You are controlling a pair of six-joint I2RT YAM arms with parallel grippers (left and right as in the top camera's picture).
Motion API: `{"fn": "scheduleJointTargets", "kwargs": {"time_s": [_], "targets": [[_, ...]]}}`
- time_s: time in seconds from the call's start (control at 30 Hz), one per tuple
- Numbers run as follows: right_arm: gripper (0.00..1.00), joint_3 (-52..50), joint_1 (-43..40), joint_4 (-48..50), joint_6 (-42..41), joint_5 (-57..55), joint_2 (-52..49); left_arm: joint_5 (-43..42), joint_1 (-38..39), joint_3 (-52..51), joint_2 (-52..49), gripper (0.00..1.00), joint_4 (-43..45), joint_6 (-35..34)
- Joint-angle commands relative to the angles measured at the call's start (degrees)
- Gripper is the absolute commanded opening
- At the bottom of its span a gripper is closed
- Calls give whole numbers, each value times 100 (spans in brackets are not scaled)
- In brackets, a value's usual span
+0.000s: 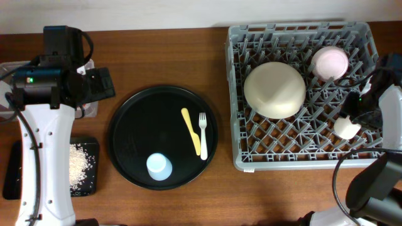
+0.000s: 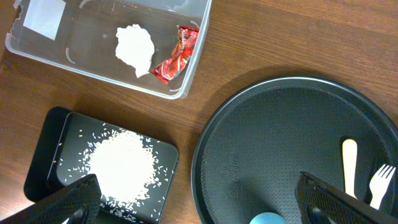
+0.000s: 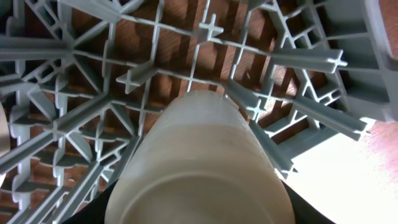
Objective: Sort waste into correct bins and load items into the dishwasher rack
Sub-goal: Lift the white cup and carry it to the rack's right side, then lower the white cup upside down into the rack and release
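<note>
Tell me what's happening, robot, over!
Left claw open, above the table. Right claw shut on white cup, over the rack. Blue cup, knife, fork not yet loaded. Nothing seen blocking.

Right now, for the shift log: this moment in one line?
left gripper open | right gripper holding white cup over dishwasher rack | plate, bowl racked | light blue cup, knife, fork on round tray

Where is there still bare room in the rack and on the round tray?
Rack: near strip between cream plate and near wall, out to the left wall. Right side is crowded: pink bowl, plus right end effector holding white cup. Round tray: left half bare; yellow knife, fork and blue cup fill right and near side.
</note>
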State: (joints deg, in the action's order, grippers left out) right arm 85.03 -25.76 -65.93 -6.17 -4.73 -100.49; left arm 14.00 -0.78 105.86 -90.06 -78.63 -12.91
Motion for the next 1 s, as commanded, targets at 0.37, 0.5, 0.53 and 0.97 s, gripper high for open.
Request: {"fn": "scheduleJointTargets", "kwargs": {"time_s": [0.37, 0.5, 0.53, 0.97], "targets": [[50, -542, -9, 483, 2, 804, -111, 61, -15, 46, 9, 99, 9, -33], [49, -531, -9, 577, 190, 1078, -109, 61, -13, 46, 9, 99, 9, -33], [49, -531, -9, 577, 190, 1082, -109, 61, -13, 46, 9, 99, 7, -33], [47, -492, -4, 269, 295, 1187, -103, 61, -13, 46, 9, 99, 9, -33]]}}
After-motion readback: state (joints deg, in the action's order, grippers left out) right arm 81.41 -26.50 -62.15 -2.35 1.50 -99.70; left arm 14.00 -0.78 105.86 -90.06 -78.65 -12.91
